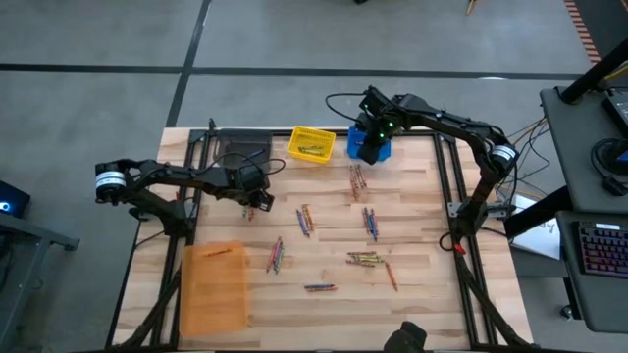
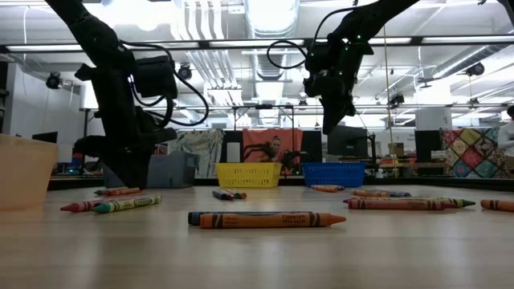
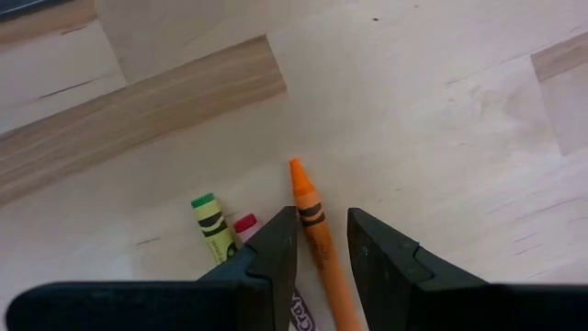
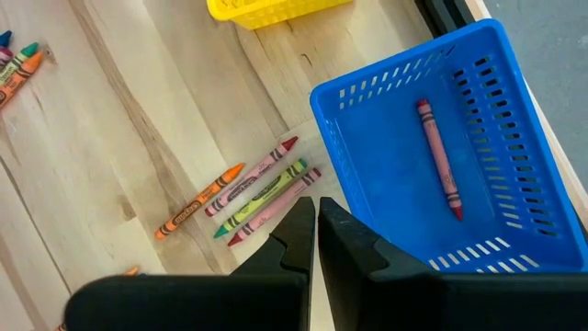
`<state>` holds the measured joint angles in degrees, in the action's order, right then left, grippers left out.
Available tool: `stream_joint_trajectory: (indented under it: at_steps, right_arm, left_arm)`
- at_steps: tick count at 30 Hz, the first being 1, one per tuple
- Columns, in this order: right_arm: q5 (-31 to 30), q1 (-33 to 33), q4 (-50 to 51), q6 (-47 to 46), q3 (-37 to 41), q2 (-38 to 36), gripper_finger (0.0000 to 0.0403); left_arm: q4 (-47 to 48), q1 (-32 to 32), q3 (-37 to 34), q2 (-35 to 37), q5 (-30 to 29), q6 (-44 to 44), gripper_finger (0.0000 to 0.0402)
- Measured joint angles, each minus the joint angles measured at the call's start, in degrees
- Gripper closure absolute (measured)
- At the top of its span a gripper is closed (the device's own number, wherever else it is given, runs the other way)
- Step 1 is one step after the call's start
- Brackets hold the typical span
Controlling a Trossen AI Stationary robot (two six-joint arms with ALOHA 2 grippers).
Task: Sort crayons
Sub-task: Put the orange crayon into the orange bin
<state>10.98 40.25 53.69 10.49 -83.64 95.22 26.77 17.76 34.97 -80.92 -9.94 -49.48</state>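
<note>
Many crayons lie scattered flat on the wooden table (image 1: 422, 294), among them a group (image 1: 365, 259) at the near right and a pair (image 2: 265, 218) at the front. My left gripper (image 1: 262, 200) is down at the table's far left, part open around an orange crayon (image 3: 312, 221). A yellow-green crayon (image 3: 211, 225) and a red one (image 3: 245, 223) lie beside it. My right gripper (image 4: 315, 216) hangs shut and empty, high over the near edge of the blue bin (image 4: 386, 184), which holds one red crayon (image 4: 438, 156). My left gripper has the orange crayon's paper-wrapped body (image 3: 317, 246) between its two fingers (image 3: 276, 248), which come steeply from above. The crayon's pointed end (image 3: 296, 168) sticks out past the fingertips. Whether it is clear of the wood I cannot tell.
A yellow bin (image 1: 311, 143) with a crayon in it stands at the far edge beside the blue bin (image 1: 378, 149). A dark bin (image 1: 243, 152) sits at the far left, an orange bin (image 1: 214, 286) at the near left. Black frame rails (image 1: 444, 186) run along the table's sides.
</note>
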Motion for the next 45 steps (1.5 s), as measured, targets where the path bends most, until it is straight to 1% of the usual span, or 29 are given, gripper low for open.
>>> stream_joint_trajectory:
  at_steps: [15, 34, 37, 41, 45]
  right_arm:
    - [-0.02, 0.00, -0.26, -0.01, 0.00, 0.00, 0.0394]
    - [-0.02, 0.00, -0.66, 0.62, 0.00, 0.00, 0.0394]
    - [-0.02, 0.00, -0.68, 0.64, 0.00, 0.00, 0.0394]
    - [-0.02, 0.00, -0.68, 0.63, 0.00, 0.00, 0.0394]
    - [-0.02, 0.00, -0.80, 0.63, 0.00, 0.00, 0.0394]
  left_arm:
    - [-3.27, 0.00, -2.29, 0.15, -0.26, -0.56, 0.0321]
    - [-3.80, -0.11, -2.37, 0.06, -0.25, -0.15, 0.0327]
    - [-3.77, -0.11, -2.35, 0.06, -0.28, -0.12, 0.0344]
    - [-3.77, -0.11, -2.37, 0.02, -0.50, -0.12, 0.0389]
    - [-3.88, -0.11, -2.37, 0.04, -0.45, -0.12, 0.0394]
